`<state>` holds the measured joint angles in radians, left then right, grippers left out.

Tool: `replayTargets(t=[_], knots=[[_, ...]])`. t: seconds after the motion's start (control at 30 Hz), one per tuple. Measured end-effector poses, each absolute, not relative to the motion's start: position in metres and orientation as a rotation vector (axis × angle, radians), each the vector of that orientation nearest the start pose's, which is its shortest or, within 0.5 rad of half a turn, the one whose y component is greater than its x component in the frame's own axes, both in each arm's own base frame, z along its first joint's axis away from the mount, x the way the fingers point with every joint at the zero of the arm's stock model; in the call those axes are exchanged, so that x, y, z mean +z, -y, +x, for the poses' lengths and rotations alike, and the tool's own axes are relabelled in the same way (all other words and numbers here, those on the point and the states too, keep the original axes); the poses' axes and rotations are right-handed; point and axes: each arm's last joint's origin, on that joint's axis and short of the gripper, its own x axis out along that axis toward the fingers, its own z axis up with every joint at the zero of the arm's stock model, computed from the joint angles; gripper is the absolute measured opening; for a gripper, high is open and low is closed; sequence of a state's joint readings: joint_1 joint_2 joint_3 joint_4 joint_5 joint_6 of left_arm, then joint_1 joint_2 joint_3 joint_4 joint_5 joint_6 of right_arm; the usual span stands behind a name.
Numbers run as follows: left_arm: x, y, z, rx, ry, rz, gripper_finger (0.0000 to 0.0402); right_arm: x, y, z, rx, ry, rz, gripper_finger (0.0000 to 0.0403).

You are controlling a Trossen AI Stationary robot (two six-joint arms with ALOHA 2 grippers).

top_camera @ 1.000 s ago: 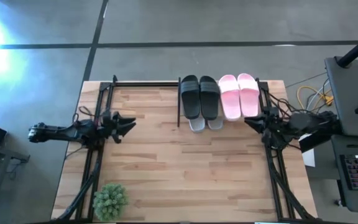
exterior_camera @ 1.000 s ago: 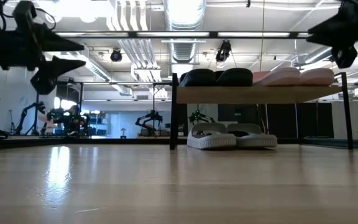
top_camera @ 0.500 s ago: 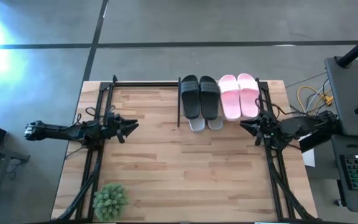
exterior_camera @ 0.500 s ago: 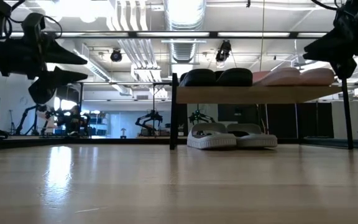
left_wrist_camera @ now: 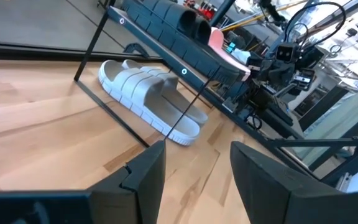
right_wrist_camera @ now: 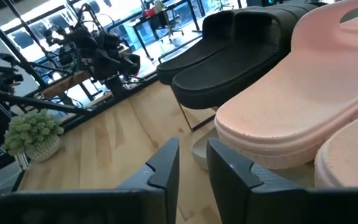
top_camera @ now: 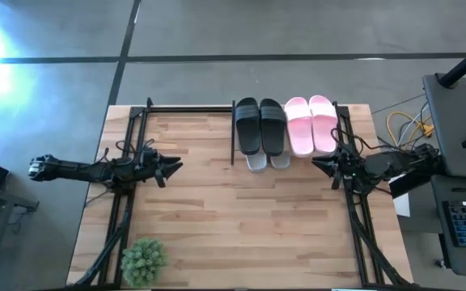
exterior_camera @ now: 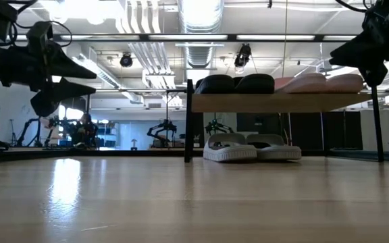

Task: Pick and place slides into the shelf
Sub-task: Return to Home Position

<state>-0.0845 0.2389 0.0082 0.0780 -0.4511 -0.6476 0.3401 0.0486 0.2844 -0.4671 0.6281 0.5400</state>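
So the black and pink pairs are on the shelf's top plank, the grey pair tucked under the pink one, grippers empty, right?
Not quite: the grey pair lies under the black pair, not the pink pair; the high view shows its ends poking out below the black slides. The rest holds: both pairs sit on the shelf top, and the left gripper and right gripper hold nothing.

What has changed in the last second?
The left tool crept slightly inward. The right tool dropped a little and moved inward, then held. Nothing was taken hold of or let go. The black slides, pink slides, grey slides and shelf stayed put.
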Motion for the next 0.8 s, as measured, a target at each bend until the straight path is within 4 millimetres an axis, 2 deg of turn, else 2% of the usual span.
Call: replayTargets(t=[0.27, 0.8], knots=[[0.1521, -0.0033, 0.1102, 0.406, -0.045, -0.592, 0.0166, 0.211, -0.0071, 0.071, -0.332, -0.123, 0.425, 0.0082], [0.1494, -0.0032, 0.1114, 0.415, -0.07, -0.584, 0.0166, 0.2113, -0.0071, 0.0709, -0.332, -0.122, 0.426, 0.0073]])
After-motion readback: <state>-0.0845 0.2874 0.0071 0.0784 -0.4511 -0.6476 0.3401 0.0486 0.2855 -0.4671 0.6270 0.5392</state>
